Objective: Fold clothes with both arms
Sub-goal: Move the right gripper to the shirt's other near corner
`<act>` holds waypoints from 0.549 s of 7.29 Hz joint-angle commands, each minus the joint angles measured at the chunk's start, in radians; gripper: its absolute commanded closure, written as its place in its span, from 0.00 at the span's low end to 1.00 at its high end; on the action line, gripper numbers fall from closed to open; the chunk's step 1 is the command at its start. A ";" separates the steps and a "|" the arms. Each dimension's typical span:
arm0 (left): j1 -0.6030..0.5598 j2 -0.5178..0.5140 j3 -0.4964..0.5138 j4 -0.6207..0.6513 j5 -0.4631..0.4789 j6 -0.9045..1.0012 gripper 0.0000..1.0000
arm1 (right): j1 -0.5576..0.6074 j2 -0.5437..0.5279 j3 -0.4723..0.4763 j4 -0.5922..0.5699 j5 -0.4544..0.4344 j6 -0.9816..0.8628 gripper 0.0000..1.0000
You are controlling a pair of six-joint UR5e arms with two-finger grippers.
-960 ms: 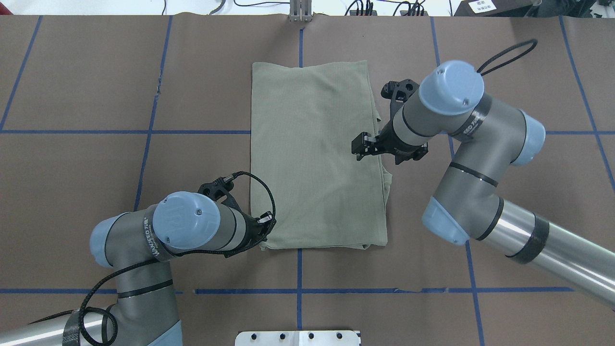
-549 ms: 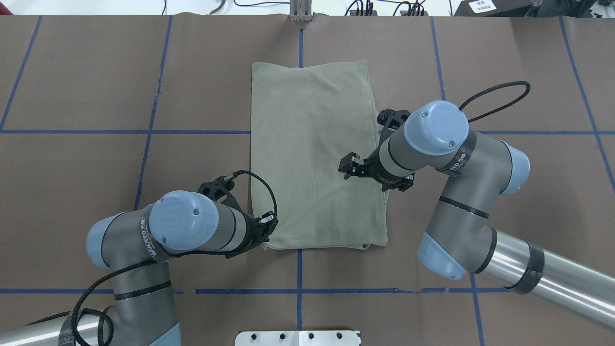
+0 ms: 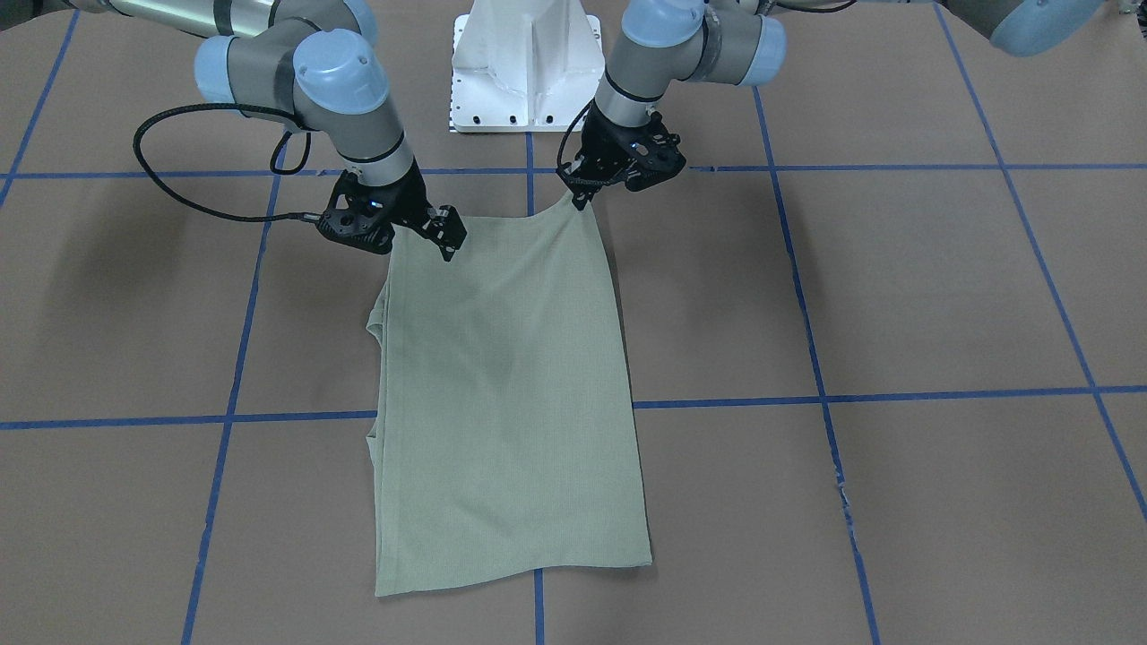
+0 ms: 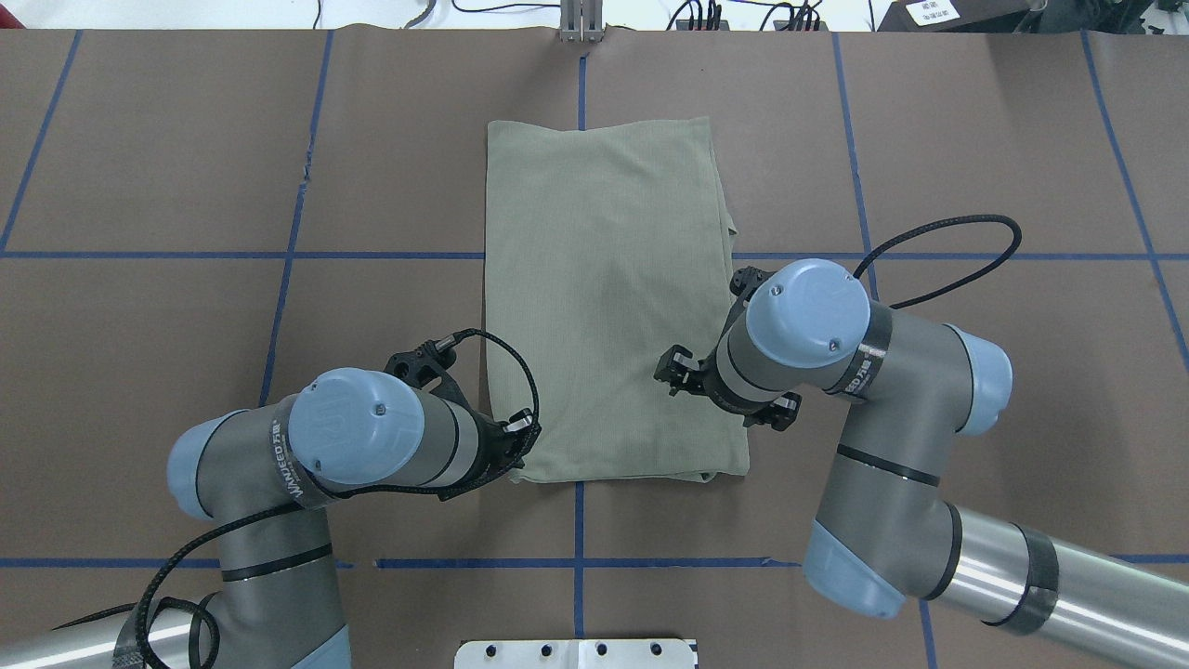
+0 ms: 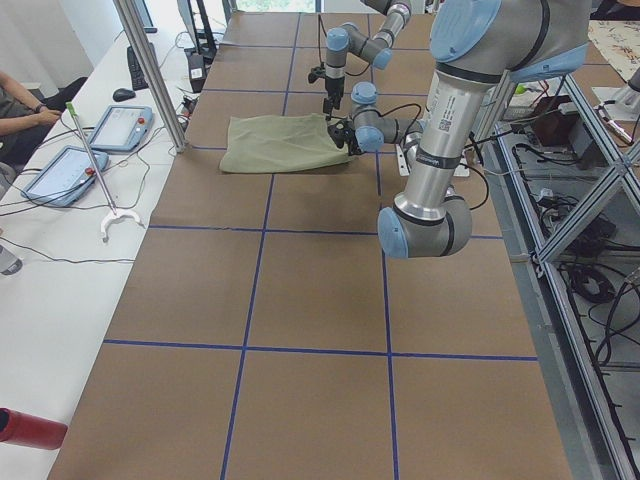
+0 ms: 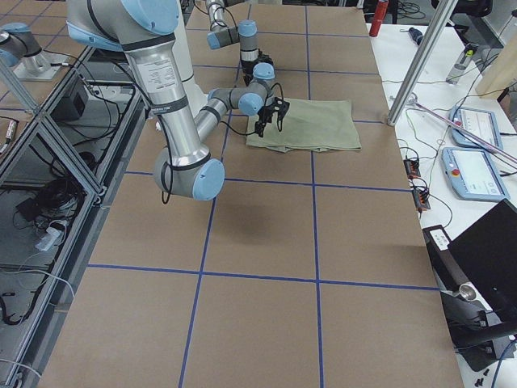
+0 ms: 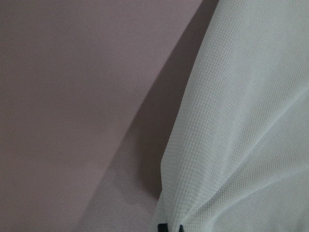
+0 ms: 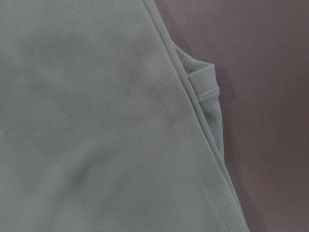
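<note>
Two near corners should suit this soft, limp, light knit shirt [image 4: 604, 279], folded lengthwise on the table [image 4: 186, 167]: left gripper [image 3: 574, 198] pinches one, right gripper [image 4: 675, 370] hovers parted, empty, over the other side.

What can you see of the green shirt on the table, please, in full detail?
The shirt is a pale sage-green fine knit, folded into a long rectangle with no neckline or logo showing. It lies flat on the brown table, lengthwise away from the robot. Along its right edge tucked-under layers and a ribbed cuff peek out. The left gripper pinches the near left corner, which stands up in a small peak. The right gripper is above its near right part; contact cannot be judged.
</note>
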 commanded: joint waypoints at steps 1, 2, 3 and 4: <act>0.000 0.000 0.001 -0.001 0.001 0.000 1.00 | -0.057 -0.041 0.041 -0.011 -0.070 0.069 0.00; 0.000 0.002 0.002 -0.001 0.001 0.002 1.00 | -0.077 -0.050 0.038 -0.007 -0.081 0.078 0.00; 0.000 -0.001 0.002 -0.001 0.001 0.002 1.00 | -0.083 -0.047 0.033 -0.007 -0.081 0.078 0.00; 0.000 -0.003 0.002 -0.001 0.001 0.002 1.00 | -0.097 -0.044 0.022 -0.007 -0.082 0.078 0.00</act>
